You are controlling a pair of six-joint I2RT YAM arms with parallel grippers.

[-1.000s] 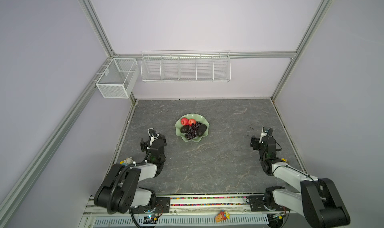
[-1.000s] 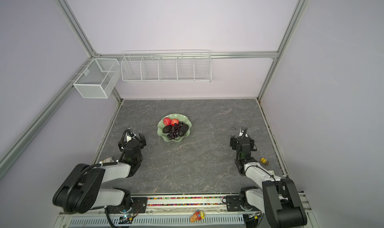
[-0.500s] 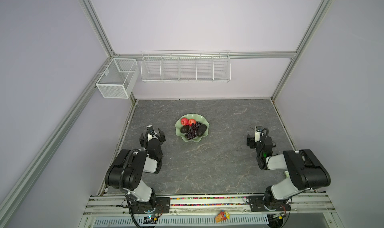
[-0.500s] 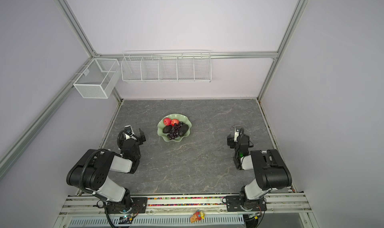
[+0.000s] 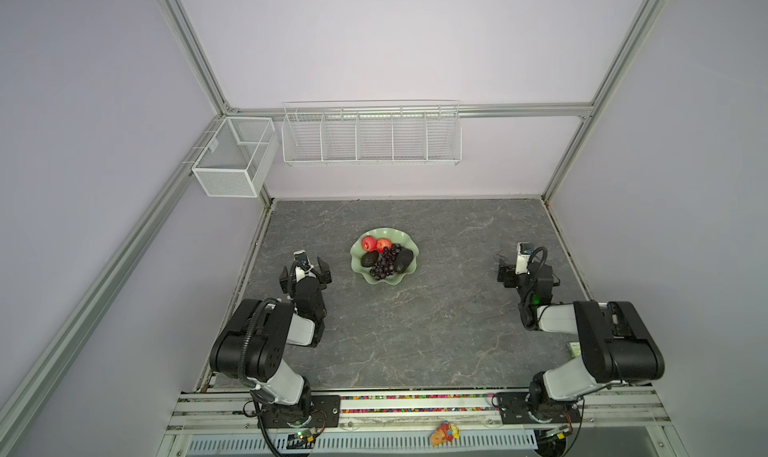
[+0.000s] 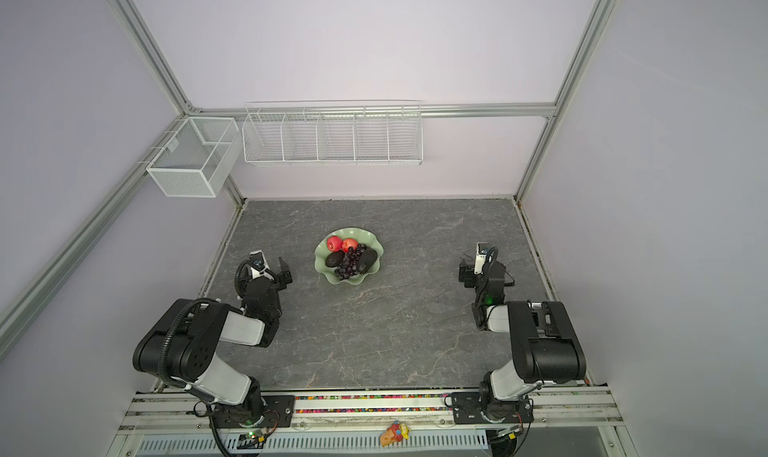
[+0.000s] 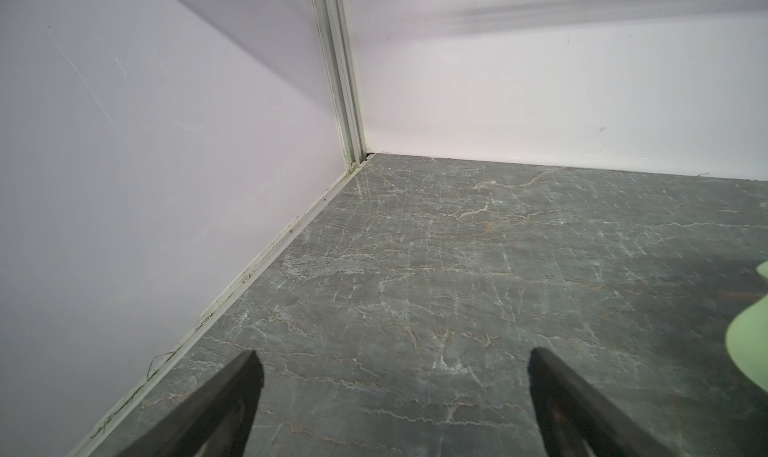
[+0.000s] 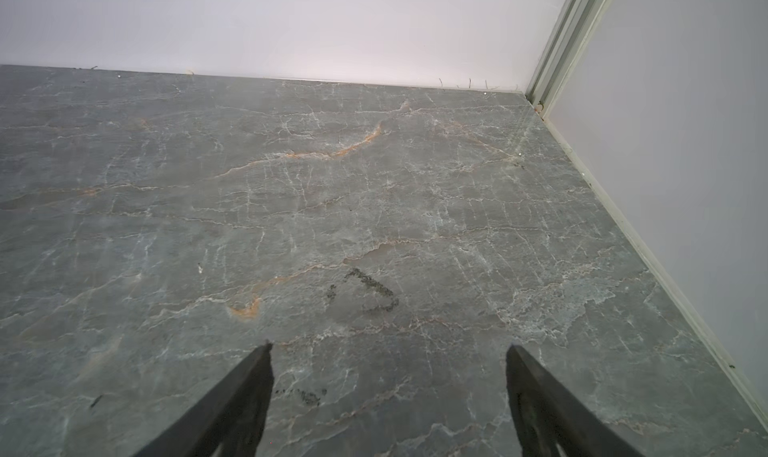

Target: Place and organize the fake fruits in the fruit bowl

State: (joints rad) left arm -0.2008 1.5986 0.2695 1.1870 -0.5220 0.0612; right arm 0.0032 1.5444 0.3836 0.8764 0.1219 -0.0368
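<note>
Where the fruit bowl sits: the pale green fruit bowl (image 5: pixel 388 279) (image 6: pixel 349 279) stands near the middle of the grey surface (image 5: pixel 415 330), between the two arms. A bit of its rim shows in the left wrist view (image 7: pixel 748 342).
Apples: the first apple (image 5: pixel 368 243) (image 6: pixel 334 243) and the second apple (image 5: pixel 382 245) (image 6: pixel 350 245), both red, lie side by side at the far side of the bowl.
Grapes: the purple grapes (image 5: pixel 384 261) (image 6: pixel 350 263) lie in the middle of the bowl.
Avocados: the first avocado (image 5: pixel 369 259) (image 6: pixel 334 259) lies on one side of the grapes and the second avocado (image 5: pixel 403 260) (image 6: pixel 367 260) on the other side, both in the bowl.
Left gripper: the left gripper (image 5: pixel 304 268) (image 7: pixel 392 355) is low, near the bowl but not touching it. Its fingers (image 7: pixel 224 401) are wide apart with nothing between them.
Right gripper: the right gripper (image 5: pixel 525 270) (image 8: pixel 390 347) is well apart from the bowl, by the side wall. Its fingers (image 8: pixel 232 401) are apart, with only bare surface between them.
Baskets: a long wire basket (image 5: pixel 371 132) and a small wire basket (image 5: pixel 232 157) hang on the walls.
Toy: a small colourful toy (image 5: pixel 444 434) lies on the near rail.
</note>
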